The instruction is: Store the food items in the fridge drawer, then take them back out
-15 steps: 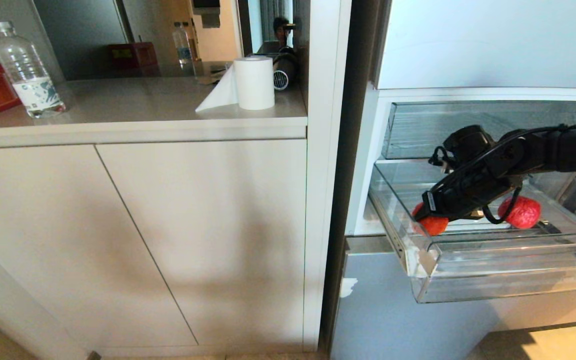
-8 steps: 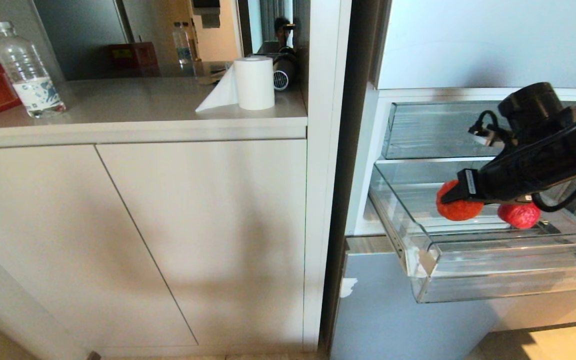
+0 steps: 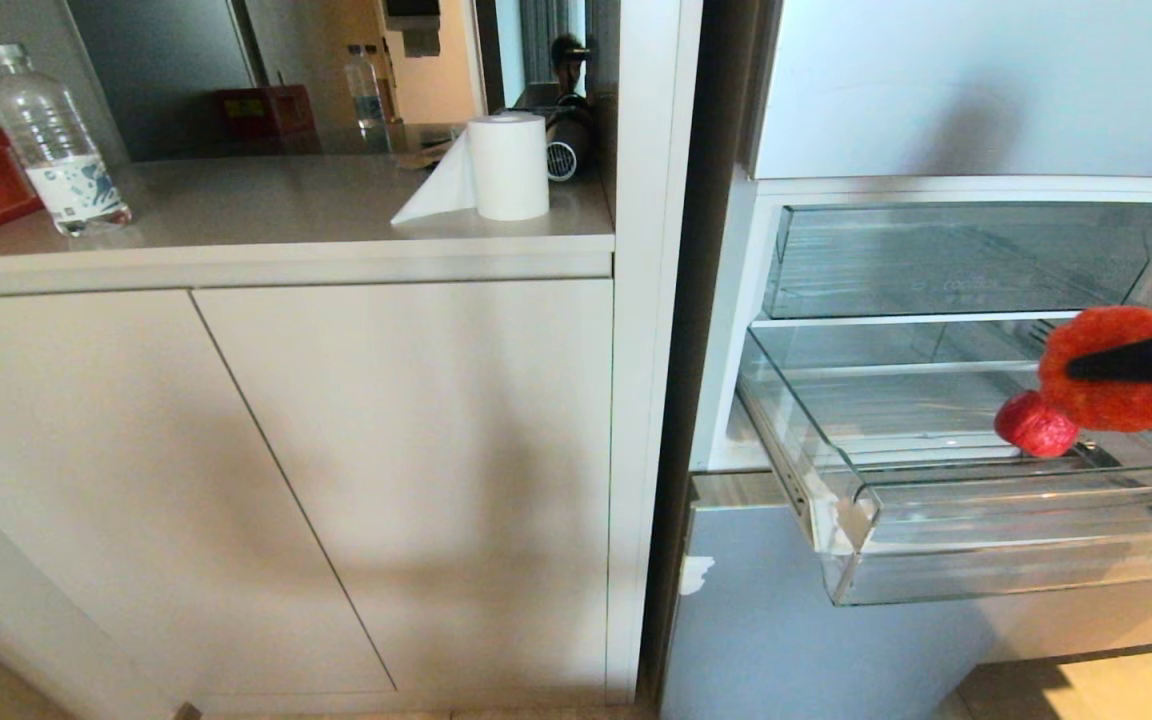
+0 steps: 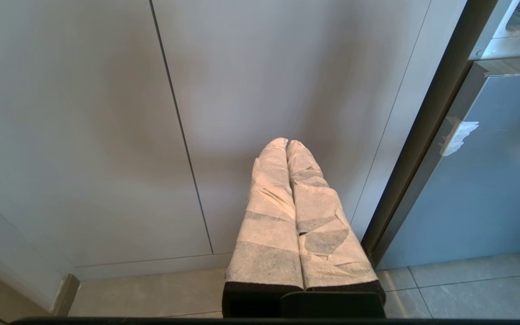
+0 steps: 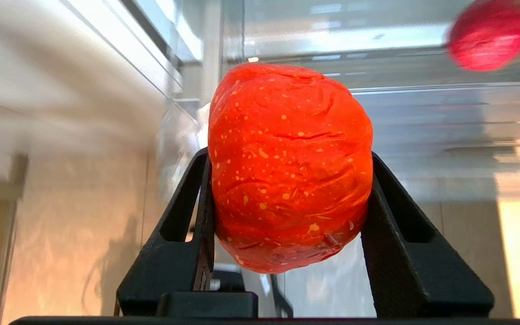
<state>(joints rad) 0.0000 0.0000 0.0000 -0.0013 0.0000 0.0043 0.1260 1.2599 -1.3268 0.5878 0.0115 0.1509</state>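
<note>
My right gripper (image 5: pixel 289 162) is shut on an orange-red food item (image 5: pixel 289 167), its black fingers pressing both sides. In the head view that food item (image 3: pixel 1116 368) hangs at the right edge, above the pulled-out clear fridge drawer (image 3: pixel 1016 530), and only a finger (image 3: pixel 1136 365) of the gripper shows across it. A second, darker red food item (image 3: pixel 1034 424) lies on the drawer's ribbed floor, also seen in the right wrist view (image 5: pixel 490 35). My left gripper (image 4: pixel 286 143) is shut and empty, low by the cabinet doors.
A second clear bin (image 3: pixel 956 260) sits above the drawer. Pale blue fridge fronts (image 3: pixel 766 620) lie below and above. To the left are cabinet doors (image 3: pixel 286 480) under a counter with a paper roll (image 3: pixel 506 165) and a water bottle (image 3: pixel 54 140).
My right gripper has lifted the orange-red food item off the drawer floor, up and to the right, until the arm has almost left the head view. The other food item stays put.
</note>
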